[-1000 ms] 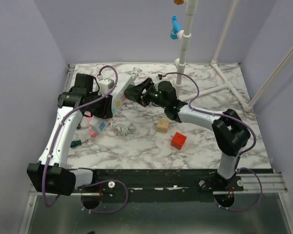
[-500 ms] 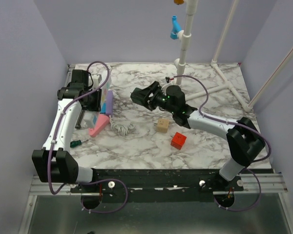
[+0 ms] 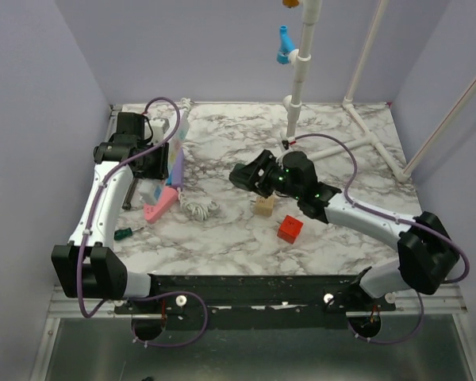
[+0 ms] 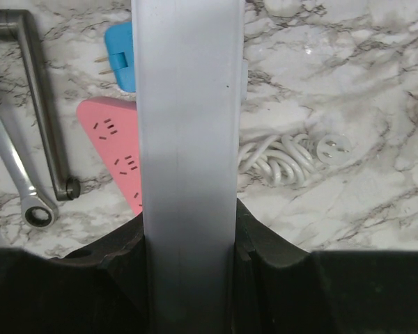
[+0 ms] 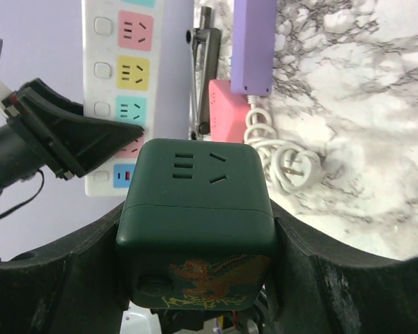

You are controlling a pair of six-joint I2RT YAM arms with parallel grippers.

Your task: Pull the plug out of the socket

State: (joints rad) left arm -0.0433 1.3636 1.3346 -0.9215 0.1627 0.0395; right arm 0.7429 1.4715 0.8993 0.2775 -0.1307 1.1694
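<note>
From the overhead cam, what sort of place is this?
Most likely a lab robot test cell: a marble-pattern table boxed in by plain lilac walls, a white pipe frame at the back, and loose practice props like a red block and a wooden block.

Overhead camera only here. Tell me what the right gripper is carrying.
Observer: A dark green cube adapter, pinched in the right gripper; socket holes show on its face.
Operator: Check the left gripper's hold.
Observer: The left gripper is shut on the white power strip, which runs up through its grip.
Operator: Report the strip's outlets.
Observer: Pink, yellow and green outlets face the right wrist camera, nothing plugged into them.
</note>
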